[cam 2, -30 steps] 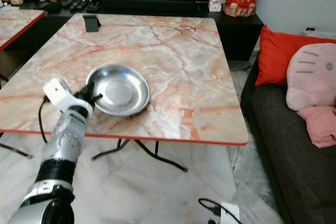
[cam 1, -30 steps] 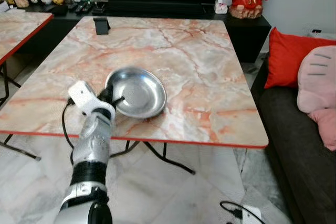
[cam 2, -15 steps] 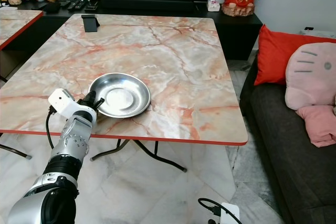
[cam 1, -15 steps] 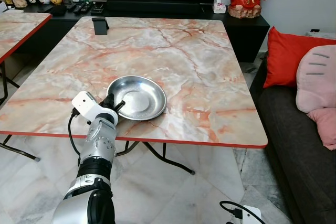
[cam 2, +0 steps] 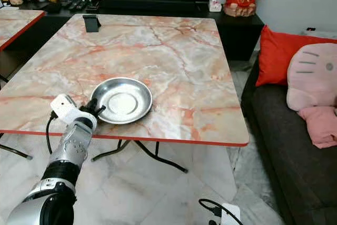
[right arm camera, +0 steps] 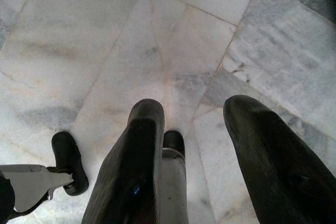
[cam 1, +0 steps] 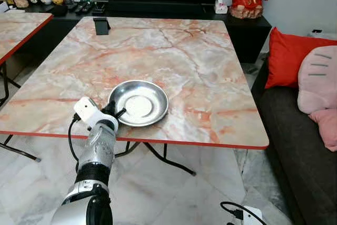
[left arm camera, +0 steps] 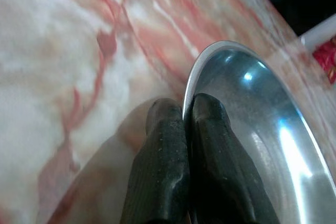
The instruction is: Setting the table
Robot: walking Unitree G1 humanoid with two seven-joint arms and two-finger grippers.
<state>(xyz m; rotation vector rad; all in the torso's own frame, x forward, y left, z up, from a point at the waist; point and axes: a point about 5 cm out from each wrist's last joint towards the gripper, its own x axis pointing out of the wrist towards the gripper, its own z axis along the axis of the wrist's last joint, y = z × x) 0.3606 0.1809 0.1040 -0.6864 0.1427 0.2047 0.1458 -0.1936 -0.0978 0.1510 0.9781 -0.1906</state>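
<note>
Floor tiles (right arm camera: 94, 51) are what my right gripper (right arm camera: 205, 145) is looking at, hanging idle down by my side with its two fingers spread apart and nothing in them.

Up over the marble table (cam 1: 200, 61), my left gripper (cam 1: 115, 111) is the busy one. It's pinched tight on the near-left rim of the steel plate (cam 1: 140, 102), one finger inside the rim and one outside, as the left wrist view shows pretty clearly. The plate itself looks like it's held just above the tabletop, still being lowered, close to the near edge and a bit left of centre.

Stuff that could go sideways from here, imo:
- The plate is near the red table edge (cam 1: 158, 142). If I pull back without letting go first, I'd guess it comes toward me and ends up over the floor.
- That rim is thin, smooth metal, so the grip is on very little surface. Any twist of the wrist and it probably skids or flips up.
- Opening too fast could nudge it, though that's minor.

Farther back there's a small black phone stand (cam 1: 101, 25) at the far-left side of the table, well apart from the plate, so no clash there.
</note>
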